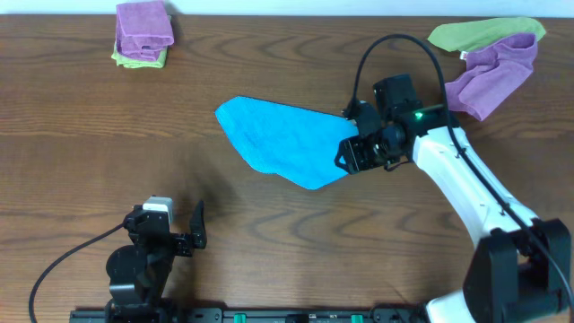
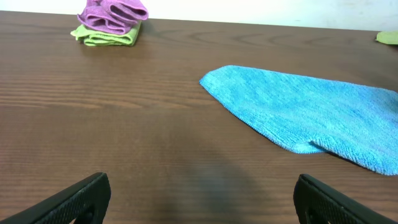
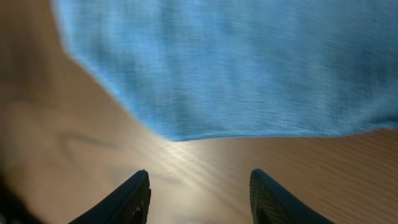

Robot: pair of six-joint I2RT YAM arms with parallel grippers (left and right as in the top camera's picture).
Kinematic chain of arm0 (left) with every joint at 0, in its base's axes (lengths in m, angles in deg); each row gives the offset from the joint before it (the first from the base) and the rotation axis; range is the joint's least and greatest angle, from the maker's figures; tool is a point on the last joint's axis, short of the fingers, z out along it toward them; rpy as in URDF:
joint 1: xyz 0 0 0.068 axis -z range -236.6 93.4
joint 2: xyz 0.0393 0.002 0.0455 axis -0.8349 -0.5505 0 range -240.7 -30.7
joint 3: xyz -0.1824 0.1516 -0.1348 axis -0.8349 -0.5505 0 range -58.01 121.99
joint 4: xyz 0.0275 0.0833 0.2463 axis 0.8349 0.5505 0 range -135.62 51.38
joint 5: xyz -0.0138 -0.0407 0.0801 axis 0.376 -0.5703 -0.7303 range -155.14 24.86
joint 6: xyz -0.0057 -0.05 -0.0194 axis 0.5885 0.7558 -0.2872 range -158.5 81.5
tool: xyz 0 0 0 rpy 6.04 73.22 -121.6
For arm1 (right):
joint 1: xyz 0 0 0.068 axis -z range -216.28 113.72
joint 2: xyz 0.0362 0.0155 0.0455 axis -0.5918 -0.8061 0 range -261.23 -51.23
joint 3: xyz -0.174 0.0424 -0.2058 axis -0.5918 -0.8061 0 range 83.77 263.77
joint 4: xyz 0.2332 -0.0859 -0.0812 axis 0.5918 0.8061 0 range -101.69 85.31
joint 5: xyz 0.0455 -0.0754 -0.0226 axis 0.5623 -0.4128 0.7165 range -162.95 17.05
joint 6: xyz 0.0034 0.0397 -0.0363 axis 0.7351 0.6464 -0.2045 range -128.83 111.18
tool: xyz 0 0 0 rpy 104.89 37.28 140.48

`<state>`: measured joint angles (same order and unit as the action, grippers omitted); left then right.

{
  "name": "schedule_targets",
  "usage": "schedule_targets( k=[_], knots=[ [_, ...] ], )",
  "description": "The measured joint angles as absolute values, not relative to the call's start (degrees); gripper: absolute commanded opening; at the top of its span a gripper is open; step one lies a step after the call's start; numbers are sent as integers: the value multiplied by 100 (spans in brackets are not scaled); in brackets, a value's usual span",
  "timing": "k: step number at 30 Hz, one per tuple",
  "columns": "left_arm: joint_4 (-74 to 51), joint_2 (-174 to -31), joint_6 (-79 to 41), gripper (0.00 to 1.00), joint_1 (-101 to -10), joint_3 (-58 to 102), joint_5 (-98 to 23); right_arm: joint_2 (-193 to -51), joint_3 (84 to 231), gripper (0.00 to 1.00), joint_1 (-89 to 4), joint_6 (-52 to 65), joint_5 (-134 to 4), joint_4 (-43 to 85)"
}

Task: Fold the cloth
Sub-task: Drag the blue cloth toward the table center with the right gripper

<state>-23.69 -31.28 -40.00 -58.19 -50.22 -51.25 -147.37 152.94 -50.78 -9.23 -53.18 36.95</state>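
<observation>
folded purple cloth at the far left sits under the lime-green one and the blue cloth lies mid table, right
No. The folded purple cloth sits on top of the lime-green one, not under it; the left wrist view shows this clearly. The blue cloth does lie mid table.

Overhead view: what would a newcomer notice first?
The sky-blue cloth, a rough triangle mid-table, stands out against the dark wooden table. The right gripper hovers open at its right edge, while the left gripper sits open near the front edge. Purple and lime-green cloths lie in the far corners: a folded stack at left, a loose heap at right.
</observation>
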Motion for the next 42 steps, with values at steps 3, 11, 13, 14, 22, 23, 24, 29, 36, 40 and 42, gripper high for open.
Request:
schedule_targets(
  k=[3,11,13,14,22,23,24,29,36,40,42],
  knots=[
    [-2369,-3128,-4000,95,-5819,-5022,-5125,-14960,15259,54,-4814,-798,-5572,3487],
    [-2369,-3128,-4000,95,-5819,-5022,-5125,-15858,15250,46,-4226,-663,-5712,3459],
    [-2369,-3128,-4000,95,-5821,-5022,-5125,-15939,15248,47,-4117,-648,-5710,3424],
    [-2369,-3128,-4000,95,-5819,-5022,-5125,-15961,15248,47,-4049,-648,-5703,3398],
    [-2369,-3128,-4000,95,-5819,-5022,-5125,-15961,15248,49,-3684,-645,-5648,3094],
    [-2369,-3128,-4000,95,-5819,-5022,-5125,-15961,15248,50,-3688,-645,-5605,3039],
    [-2369,-3128,-4000,95,-5819,-5022,-5125,-15961,15248,50,-3688,-643,-5548,2959],
    [-2369,-3128,-4000,95,-5819,-5022,-5125,-15976,15248,50,-3688,-645,-5277,2762],
    [-2369,-3128,-4000,95,-5821,-5022,-5125,-16239,15248,49,-3688,-645,-5165,2722],
    [-2369,-3128,-4000,95,-5819,-5022,-5125,-16311,15248,39,-3688,-637,-5128,2657],
    [-2369,-3128,-4000,95,-5819,-5022,-5125,-16335,15248,33,-3688,-608,-5096,2613]
  ],
)
